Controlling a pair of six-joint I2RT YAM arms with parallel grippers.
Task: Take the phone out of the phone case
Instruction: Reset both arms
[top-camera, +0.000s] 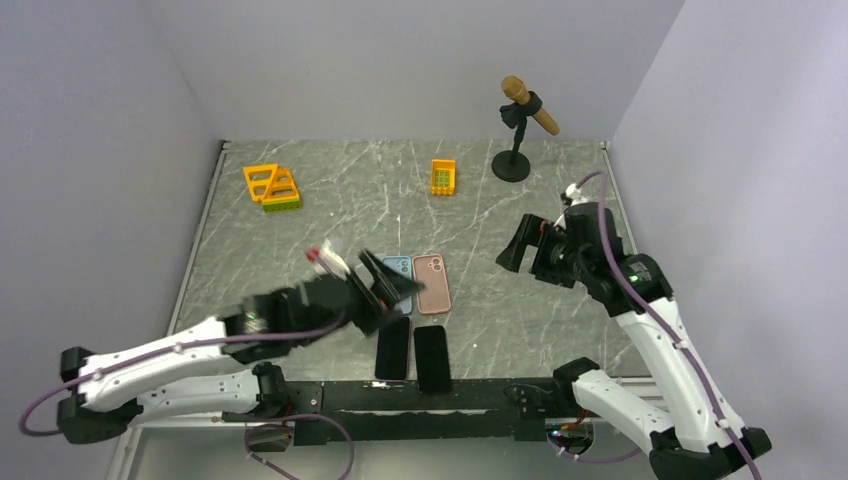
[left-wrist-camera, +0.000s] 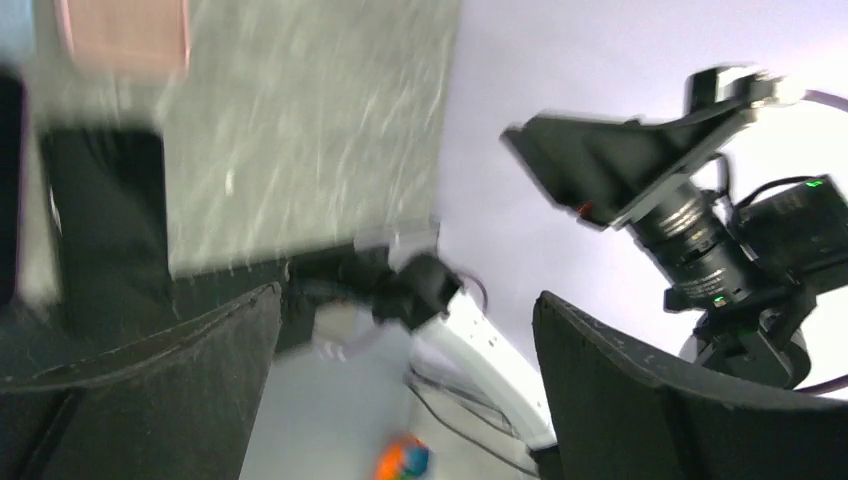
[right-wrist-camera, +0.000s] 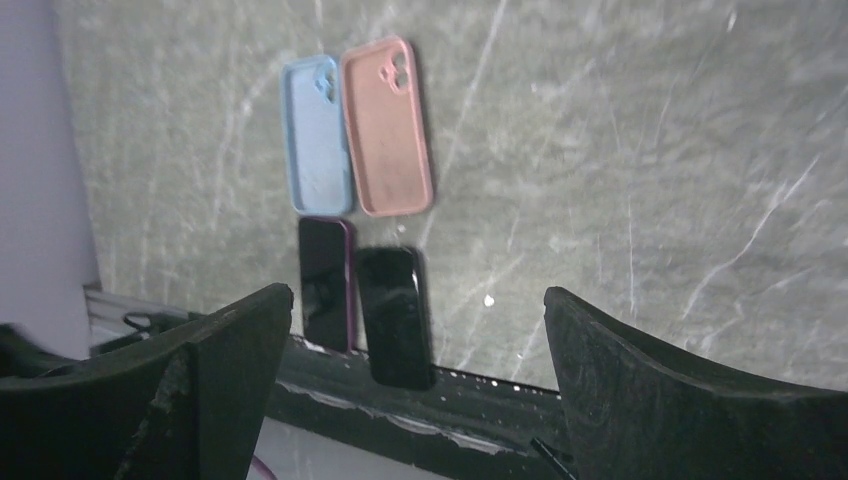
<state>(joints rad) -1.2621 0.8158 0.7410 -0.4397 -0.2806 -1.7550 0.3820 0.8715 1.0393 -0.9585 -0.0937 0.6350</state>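
Top external view: the left gripper (top-camera: 385, 283) is positioned over the blue case (top-camera: 398, 265) with its jaws spread, and nothing is clamped. The pink case (top-camera: 432, 283) lies just beside the blue one. Two phones are laid side by side at the near edge of the table (top-camera: 320, 210): the left phone (top-camera: 393, 348) and the right phone (top-camera: 432, 357). The right gripper (top-camera: 513, 255) is raised well apart, to the right.

Left wrist view (heavily blurred): the left gripper's fingers (left-wrist-camera: 150, 390) are spread, with nothing between them.

Right wrist view: the right gripper's fingers (right-wrist-camera: 680, 390) are spread and empty. A purple rim is visible around the left phone.
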